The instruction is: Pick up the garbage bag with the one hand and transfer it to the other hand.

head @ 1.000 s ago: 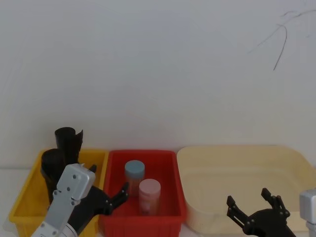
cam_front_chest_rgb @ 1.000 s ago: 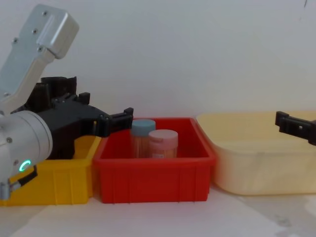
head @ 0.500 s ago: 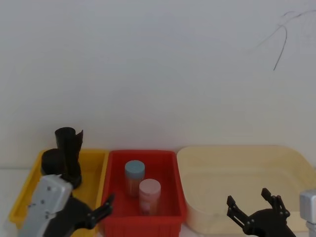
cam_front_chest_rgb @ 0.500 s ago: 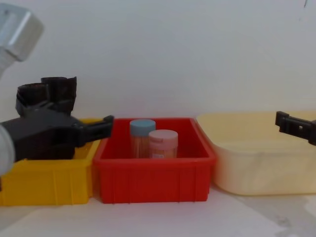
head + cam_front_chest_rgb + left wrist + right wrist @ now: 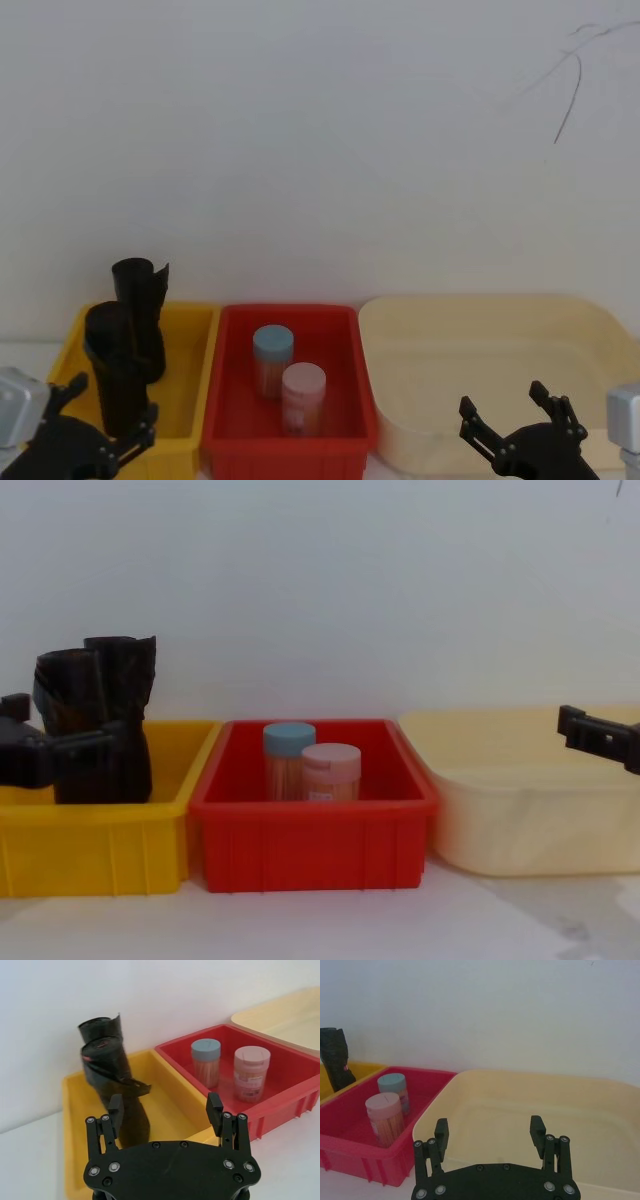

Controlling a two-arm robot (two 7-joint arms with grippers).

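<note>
Item 1: black plastic garbage bag roll [image 5: 118, 375] with a smooth rounded top. It stands upright in the near part of your yellow plastic bin [image 5: 195, 400] and is taller than the jars. Just behind it in the same bin stands a second black roll with a loose pointed flap [image 5: 140, 283].

Item 2: your left claw [image 5: 165, 1102], low at the near-left corner of the head view. Its fingers are spread wide and hold nothing. The garbage bag roll stands just ahead of it, in line with one finger. In the chest view a finger crosses the roll's lower half; you cannot tell whether it touches.

Item 3: your right claw [image 5: 489, 1127], fingers spread and empty, at the near edge of the cream plastic tub [image 5: 480, 300].

Item 4: red plastic bin [image 5: 290, 310], between the yellow bin and the tub. It holds a blue-lidded jar [image 5: 272, 345] and, nearer you, a pink-lidded jar [image 5: 303, 385], both upright.

All three containers sit side by side on the white counter [image 5: 320, 920].
</note>
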